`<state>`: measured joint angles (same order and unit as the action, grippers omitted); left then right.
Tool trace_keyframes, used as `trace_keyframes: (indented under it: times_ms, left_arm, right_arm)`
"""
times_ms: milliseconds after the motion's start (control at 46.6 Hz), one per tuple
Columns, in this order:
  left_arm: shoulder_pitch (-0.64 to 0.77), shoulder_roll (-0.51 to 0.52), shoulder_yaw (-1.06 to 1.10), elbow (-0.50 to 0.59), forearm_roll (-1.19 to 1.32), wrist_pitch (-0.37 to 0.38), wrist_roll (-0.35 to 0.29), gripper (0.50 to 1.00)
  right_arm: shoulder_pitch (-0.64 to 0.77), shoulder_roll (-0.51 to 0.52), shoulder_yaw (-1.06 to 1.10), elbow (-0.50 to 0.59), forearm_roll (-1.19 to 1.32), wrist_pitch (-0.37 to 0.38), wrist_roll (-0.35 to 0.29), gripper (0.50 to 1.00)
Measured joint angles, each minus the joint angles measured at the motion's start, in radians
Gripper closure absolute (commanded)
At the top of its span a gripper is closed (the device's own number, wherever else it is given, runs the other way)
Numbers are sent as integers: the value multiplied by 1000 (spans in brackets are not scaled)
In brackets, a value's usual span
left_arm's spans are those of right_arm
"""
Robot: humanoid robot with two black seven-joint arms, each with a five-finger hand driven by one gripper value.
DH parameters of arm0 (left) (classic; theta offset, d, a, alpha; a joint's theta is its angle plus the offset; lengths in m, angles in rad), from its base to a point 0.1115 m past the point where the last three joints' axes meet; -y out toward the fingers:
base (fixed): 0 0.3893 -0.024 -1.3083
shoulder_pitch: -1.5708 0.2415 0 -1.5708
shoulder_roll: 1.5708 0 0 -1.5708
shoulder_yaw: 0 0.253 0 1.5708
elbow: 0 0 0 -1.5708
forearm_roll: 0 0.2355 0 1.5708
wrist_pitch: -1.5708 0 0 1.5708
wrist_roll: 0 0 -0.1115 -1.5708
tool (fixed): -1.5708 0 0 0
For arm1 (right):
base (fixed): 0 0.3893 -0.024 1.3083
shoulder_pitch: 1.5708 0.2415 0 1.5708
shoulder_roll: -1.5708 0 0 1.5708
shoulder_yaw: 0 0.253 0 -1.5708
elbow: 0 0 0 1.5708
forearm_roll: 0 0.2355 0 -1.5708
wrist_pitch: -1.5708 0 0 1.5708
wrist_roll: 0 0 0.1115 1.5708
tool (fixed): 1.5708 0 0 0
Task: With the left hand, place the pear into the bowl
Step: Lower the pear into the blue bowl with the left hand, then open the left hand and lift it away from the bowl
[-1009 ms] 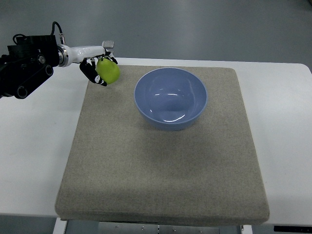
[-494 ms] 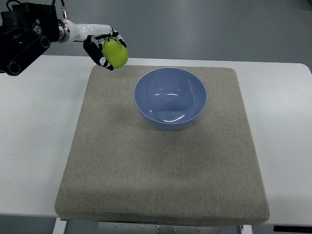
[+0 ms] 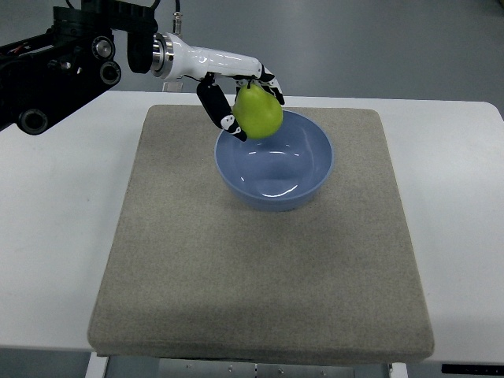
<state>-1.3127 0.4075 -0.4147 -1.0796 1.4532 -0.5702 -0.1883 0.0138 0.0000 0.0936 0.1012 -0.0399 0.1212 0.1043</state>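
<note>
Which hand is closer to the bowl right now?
Left. The left hand holds the pear over the bowl's far left rim. The right hand is out of view.

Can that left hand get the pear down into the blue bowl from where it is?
Probably yes. The left hand grips the pear over the far left rim of the bowl, the bowl holds nothing, and nothing stands between them. It likely needs only a little more travel toward the middle before letting go.
</note>
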Motion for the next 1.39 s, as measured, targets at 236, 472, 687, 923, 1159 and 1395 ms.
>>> trace_keyframes:
  times_ms: [236, 472, 687, 923, 1159, 1395]
  left_arm:
    - [6, -54, 14, 0, 44, -1, 4, 1000]
    - [43, -120, 34, 25, 154, -1, 7, 1000]
    - [49, -159, 43, 50, 230, 10, 57, 1000]
    - [67, -181, 42, 59, 259, 17, 62, 1000]
    - [68, -179, 42, 70, 247, 33, 62, 804]
    - [70, -177, 38, 72, 242, 33, 63, 587]
  right_arm:
    - [0, 0, 0, 0, 0, 0, 0, 574]
    - [0, 0, 0, 0, 0, 0, 0, 574]
    - [0, 0, 0, 0, 0, 0, 0, 574]
    - [0, 0, 0, 0, 0, 0, 0, 574]
    - [0, 0, 0, 0, 0, 0, 0, 574]
    - [0, 0, 0, 0, 0, 0, 0, 574]
